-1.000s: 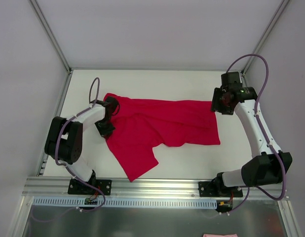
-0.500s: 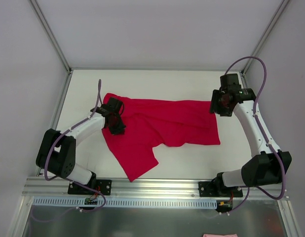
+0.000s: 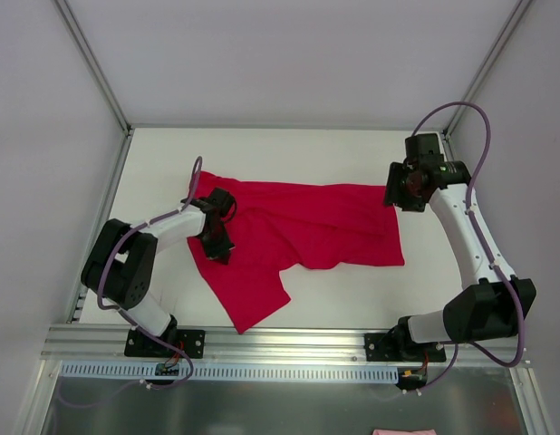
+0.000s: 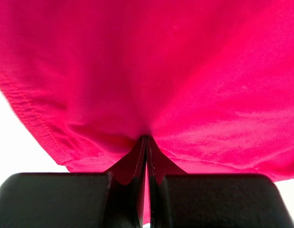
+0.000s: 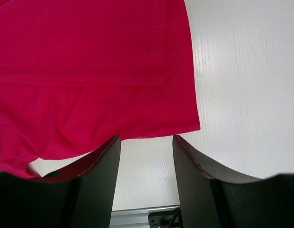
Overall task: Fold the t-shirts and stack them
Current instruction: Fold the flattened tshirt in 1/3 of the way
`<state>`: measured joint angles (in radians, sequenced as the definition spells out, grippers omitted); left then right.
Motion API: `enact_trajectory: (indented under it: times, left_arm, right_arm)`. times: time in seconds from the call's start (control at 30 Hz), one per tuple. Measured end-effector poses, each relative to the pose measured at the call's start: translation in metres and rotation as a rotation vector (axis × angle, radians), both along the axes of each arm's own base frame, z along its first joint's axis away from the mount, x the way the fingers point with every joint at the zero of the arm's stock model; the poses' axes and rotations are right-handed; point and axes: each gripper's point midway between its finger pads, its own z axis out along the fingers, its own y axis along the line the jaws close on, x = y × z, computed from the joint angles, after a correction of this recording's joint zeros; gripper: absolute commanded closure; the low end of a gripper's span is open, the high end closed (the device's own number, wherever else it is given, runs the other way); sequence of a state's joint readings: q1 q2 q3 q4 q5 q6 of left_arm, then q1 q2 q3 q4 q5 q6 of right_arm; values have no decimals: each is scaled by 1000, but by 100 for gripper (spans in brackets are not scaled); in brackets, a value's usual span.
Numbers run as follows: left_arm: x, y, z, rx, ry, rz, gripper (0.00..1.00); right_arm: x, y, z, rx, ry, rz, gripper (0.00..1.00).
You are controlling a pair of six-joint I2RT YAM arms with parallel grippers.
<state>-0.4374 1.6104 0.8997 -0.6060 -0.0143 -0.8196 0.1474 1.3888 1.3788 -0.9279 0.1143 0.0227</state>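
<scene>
While across the table (image 3: 262,154), t-shirt (image 3: 307,227) under shut, empty left end effector (image 4: 145,138)

Even, bright light falls from overhead; the white desk (image 3: 352,290) carries only faint, soft shadows close under the arms. In the left wrist view the t-shirt (image 4: 185,71) looks oversaturated and slightly soft toward twelve o'clock, while the left claw (image 4: 146,142) at six o'clock is near-black, detail lost.

The left tool (image 4: 146,140), shut and empty on top of the t-shirt (image 3: 307,227), has shifted rightward and nearer, leaving the fabric's left edge about where it was.
</scene>
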Motion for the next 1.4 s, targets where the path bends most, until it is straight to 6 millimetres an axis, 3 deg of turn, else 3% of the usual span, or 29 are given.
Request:
enact_trajectory:
  times: [0.77, 0.87, 0.9, 0.93, 1.07, 1.13, 1.23, 1.4]
  left_arm:
    - [-1, 43, -2, -17, 53, 173, 100]
    - [-1, 45, -2, -22, 54, 170, 100]
    - [-1, 44, -2, -28, 54, 165, 89]
    - [0, 44, -2, -29, 54, 164, 74]
    - [13, 40, 7, -63, -22, 122, 7]
    - [22, 40, 18, -75, -73, 114, 1]
    - [44, 36, 39, -93, -161, 110, 1]
    - [79, 38, 64, -73, -290, 107, 1]
  right_arm:
    - [3, 5, 7, 25, -16, 10, 48]
    - [3, 4, 7, 22, -16, 8, 28]
    - [3, 4, 7, 19, -17, 6, 18]
    - [3, 3, 7, 14, -19, 9, 15]
    - [-3, 4, -4, 24, -35, 20, 16]
    - [-9, 7, -12, 39, -22, 29, 21]
    - [-12, 13, -26, 76, 3, 35, 35]
    - [-13, 25, -49, 136, 59, 35, 45]
